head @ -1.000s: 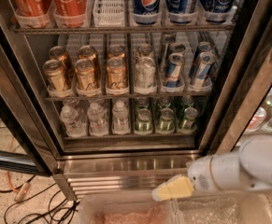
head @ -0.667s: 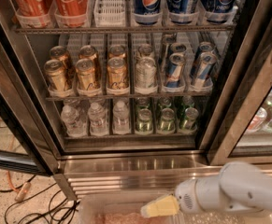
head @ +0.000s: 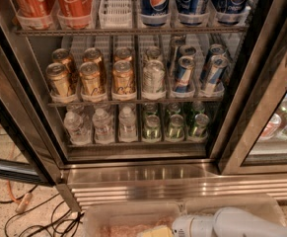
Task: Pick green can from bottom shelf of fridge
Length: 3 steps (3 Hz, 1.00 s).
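Three green cans stand in the right lanes of the bottom shelf [head: 133,143] of the fridge [head: 138,174]; the front ones are at left [head: 151,128], middle [head: 175,127] and right [head: 198,125], with more behind. My gripper [head: 155,232] shows only as a yellowish tip at the bottom edge, on the white arm [head: 232,224]. It is well below and in front of the shelf, over a clear bin, and touches no can.
Small water bottles [head: 102,126] fill the left lanes of the bottom shelf. Gold cans [head: 91,78] and silver-blue cans [head: 183,73] stand on the rack above. A clear plastic bin [head: 128,216] lies below the ribbed base. Cables [head: 15,206] lie on the floor at left. A neighbouring cooler [head: 281,122] is at right.
My arm and gripper have moved down and to the left, from the right side of the fridge base to the bottom edge over the bin. The cans have not moved.
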Motion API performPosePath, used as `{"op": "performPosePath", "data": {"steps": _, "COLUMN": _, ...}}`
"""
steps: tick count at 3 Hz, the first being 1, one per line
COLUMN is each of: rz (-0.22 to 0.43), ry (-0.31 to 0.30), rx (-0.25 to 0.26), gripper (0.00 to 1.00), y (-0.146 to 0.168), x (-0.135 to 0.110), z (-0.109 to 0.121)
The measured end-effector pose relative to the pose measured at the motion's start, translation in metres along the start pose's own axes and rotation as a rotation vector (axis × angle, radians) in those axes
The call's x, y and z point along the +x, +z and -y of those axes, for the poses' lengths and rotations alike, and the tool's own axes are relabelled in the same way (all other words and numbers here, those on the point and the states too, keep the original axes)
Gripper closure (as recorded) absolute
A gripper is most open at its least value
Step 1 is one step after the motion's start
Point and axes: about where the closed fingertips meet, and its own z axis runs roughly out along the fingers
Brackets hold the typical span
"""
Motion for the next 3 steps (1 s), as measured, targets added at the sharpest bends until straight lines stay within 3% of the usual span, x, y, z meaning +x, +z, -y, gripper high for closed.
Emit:
{"op": "performPosePath", "data": {"steps": 1, "rz": 0.057, "ry": -0.052, "rx": 0.085, "gripper": 0.0, "y": 0.006, "x": -0.006, "z": -0.013}}
{"op": "performPosePath", "data": {"steps": 2, "rz": 0.1, "ry": -0.082, "rx": 0.2, "gripper": 0.0, "y": 0.004, "x": -0.014, "z": -0.012}}
{"op": "performPosePath", "data": {"steps": 3, "rz": 0.155, "ry": -0.088, "rx": 0.259, "gripper": 0.0, "y": -0.001, "x": -0.027, "z": 0.002}}
